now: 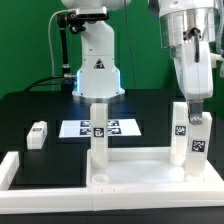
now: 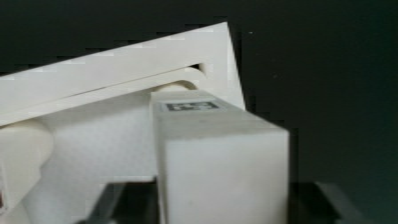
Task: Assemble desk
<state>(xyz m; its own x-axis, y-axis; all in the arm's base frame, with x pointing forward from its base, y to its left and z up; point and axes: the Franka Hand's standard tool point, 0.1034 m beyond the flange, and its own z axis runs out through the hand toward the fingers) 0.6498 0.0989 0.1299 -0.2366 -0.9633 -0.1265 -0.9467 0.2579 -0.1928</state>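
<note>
The desk panel [image 1: 135, 152] lies flat at the front of the table, rim upward. Three white leg posts stand upright in its corners: one [image 1: 98, 135] at the exterior view's left corner and two side by side at the right corner. My gripper [image 1: 190, 103] comes down from above over the top of the front right post. In the wrist view that post [image 2: 222, 150] stands between the dark fingers [image 2: 134, 205]. The gripper [image 2: 222, 205] is partly open and opening. The panel's corner [image 2: 107, 75] shows behind the post.
A fourth leg post [image 1: 38, 133] lies loose on the black table at the exterior view's left. The marker board [image 1: 125, 128] lies behind the panel. White border bars [image 1: 60, 200] run along the front and left. The robot base [image 1: 95, 60] stands at the back.
</note>
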